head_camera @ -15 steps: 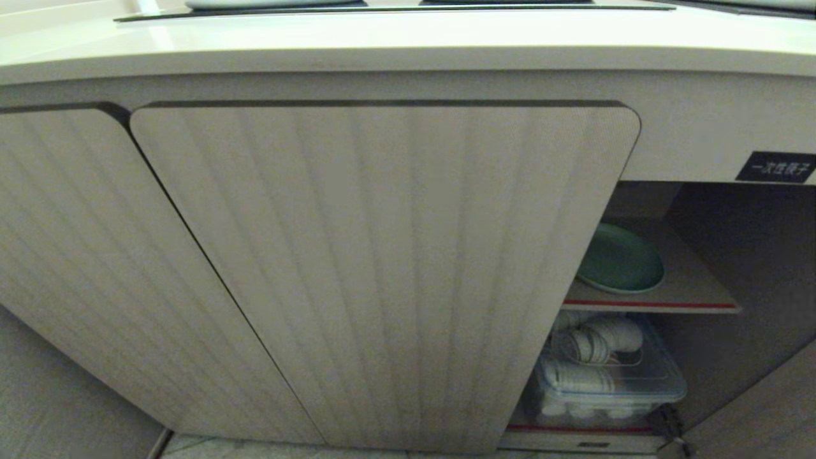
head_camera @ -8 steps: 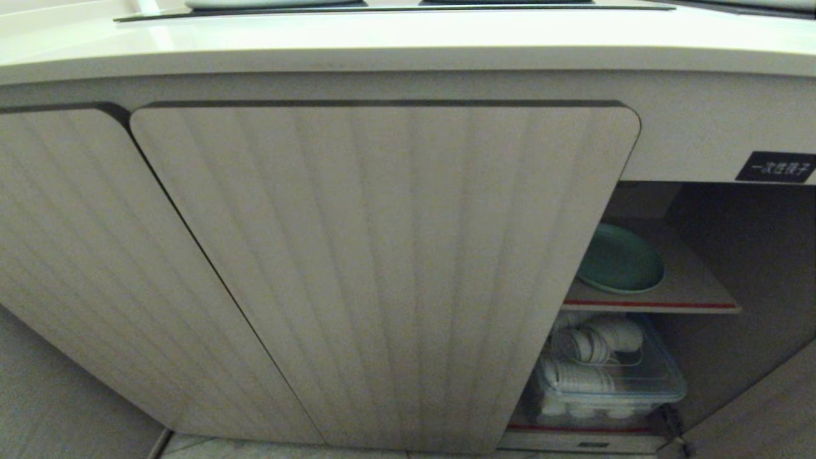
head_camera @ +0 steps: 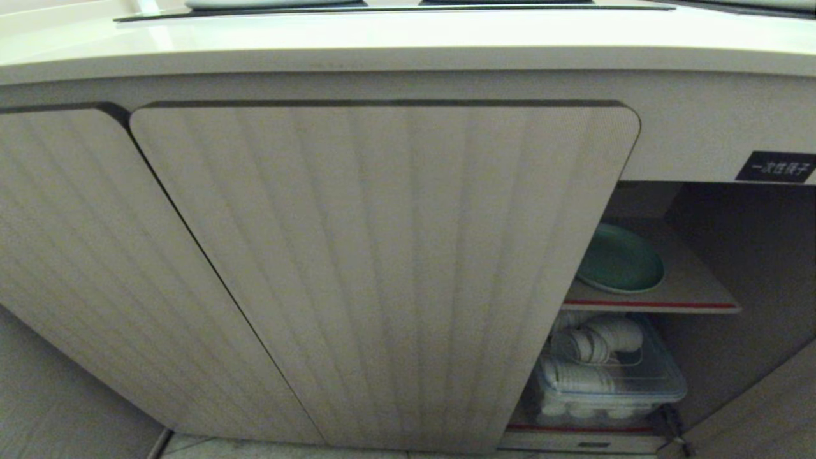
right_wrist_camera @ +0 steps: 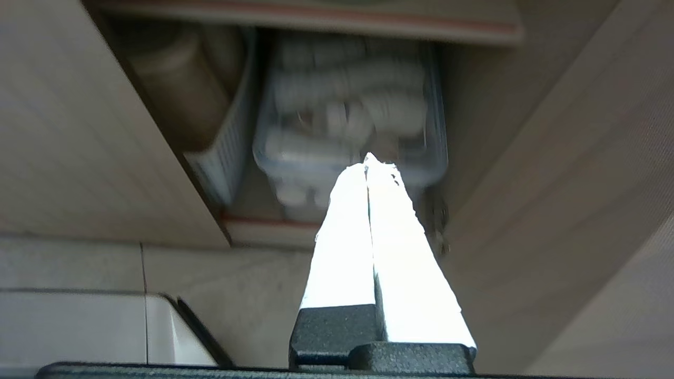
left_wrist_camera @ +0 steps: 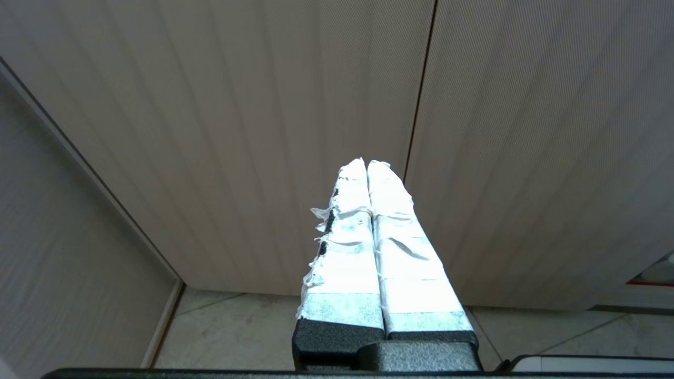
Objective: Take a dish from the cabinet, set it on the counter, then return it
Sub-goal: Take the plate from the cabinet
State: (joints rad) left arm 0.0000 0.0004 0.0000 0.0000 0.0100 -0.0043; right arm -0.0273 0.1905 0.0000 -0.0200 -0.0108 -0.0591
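1. The cabinet [head_camera: 382, 268] stands open at its right side; the mint-green dish [head_camera: 621, 260] lies on the red-edged upper shelf [head_camera: 688, 296] inside.
2. A black label [head_camera: 775, 167] above the opening bears white characters, too small to read.
3. A clear bin [head_camera: 612, 379] of white cups sits below.
4. The counter [head_camera: 408, 44] runs across the far top.
5. Right gripper [right_wrist_camera: 367, 163] points at the bin, fingers pressed together.
6. Left gripper [left_wrist_camera: 367, 166], fingers together, faces the closed ribbed doors.

the door [head_camera: 382, 274] hides the left edge of the dish [head_camera: 621, 260] from us. we cannot read the blurred contents of the bin [right_wrist_camera: 350, 116], and the label [head_camera: 776, 167] is cut off.
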